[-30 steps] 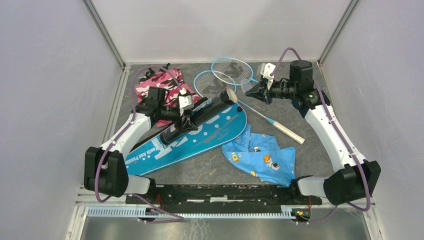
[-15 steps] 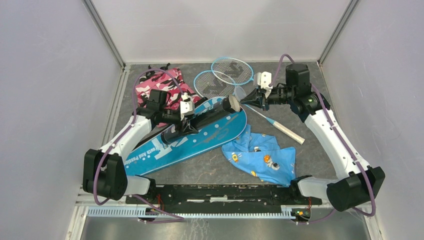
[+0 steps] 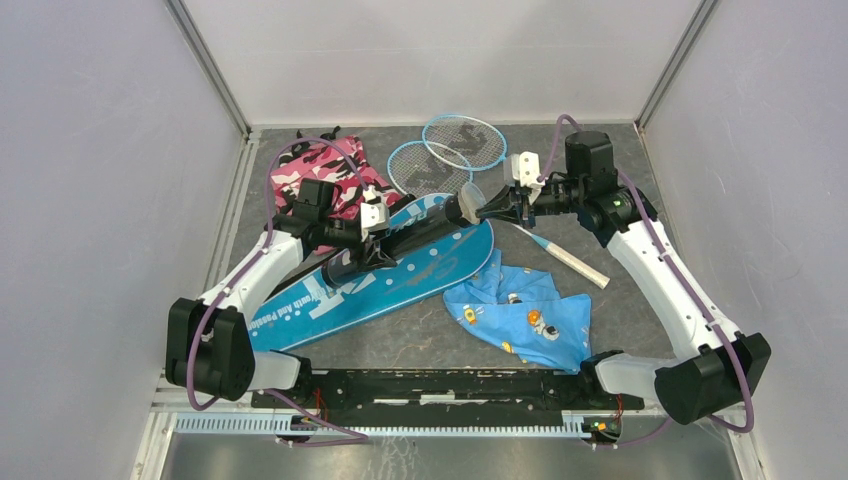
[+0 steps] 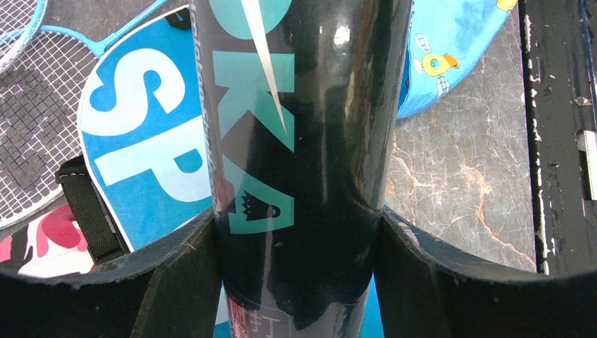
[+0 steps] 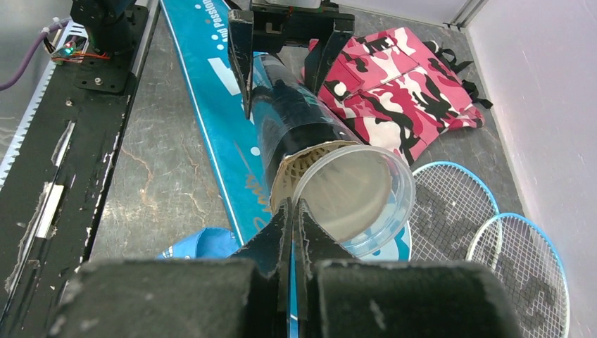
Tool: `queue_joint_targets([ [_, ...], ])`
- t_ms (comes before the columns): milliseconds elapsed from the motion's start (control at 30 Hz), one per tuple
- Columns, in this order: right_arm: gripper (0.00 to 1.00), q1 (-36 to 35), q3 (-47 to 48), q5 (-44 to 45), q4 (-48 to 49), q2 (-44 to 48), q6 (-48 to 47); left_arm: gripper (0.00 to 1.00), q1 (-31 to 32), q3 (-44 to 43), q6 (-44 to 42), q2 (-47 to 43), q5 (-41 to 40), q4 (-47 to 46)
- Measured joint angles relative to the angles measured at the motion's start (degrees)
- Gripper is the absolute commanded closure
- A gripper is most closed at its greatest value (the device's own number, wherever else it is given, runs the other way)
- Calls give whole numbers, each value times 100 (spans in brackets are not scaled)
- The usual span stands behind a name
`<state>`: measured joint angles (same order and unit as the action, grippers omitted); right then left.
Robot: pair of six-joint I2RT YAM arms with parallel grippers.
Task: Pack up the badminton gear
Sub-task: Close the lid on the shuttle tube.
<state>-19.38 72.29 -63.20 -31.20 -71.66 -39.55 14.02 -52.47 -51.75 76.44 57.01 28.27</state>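
My left gripper is shut on the black cylindrical tube, holding it slanted above the blue "SPORT" cover. In the left wrist view the tube fills the space between the fingers. My right gripper is shut on the rim of a clear plastic lid, held tilted against the tube's open end; a pale scalloped edge shows inside. Two light-blue racquets lie at the back, one white handle to the right. No loose shuttlecocks show.
A pink camouflage bag lies at the back left behind the left arm. A blue cartoon-print cloth lies at the front right. Metal rails and grey walls bound the table on three sides.
My right gripper has moved left with the clear lid, from beside the racquets up against the tube's open end. The left gripper has kept hold of the tube, shifting it slightly.
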Motion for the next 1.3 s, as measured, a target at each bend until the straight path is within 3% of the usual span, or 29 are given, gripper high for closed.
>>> queue_joint_targets([
  [1100,100,-50,-87,-273,-192,-122,-190,98,0,0,-2,0,-22,7],
  [1300,96,-50,-87,-350,-190,-184,-188,98,17,0,-31,0,-59,33],
])
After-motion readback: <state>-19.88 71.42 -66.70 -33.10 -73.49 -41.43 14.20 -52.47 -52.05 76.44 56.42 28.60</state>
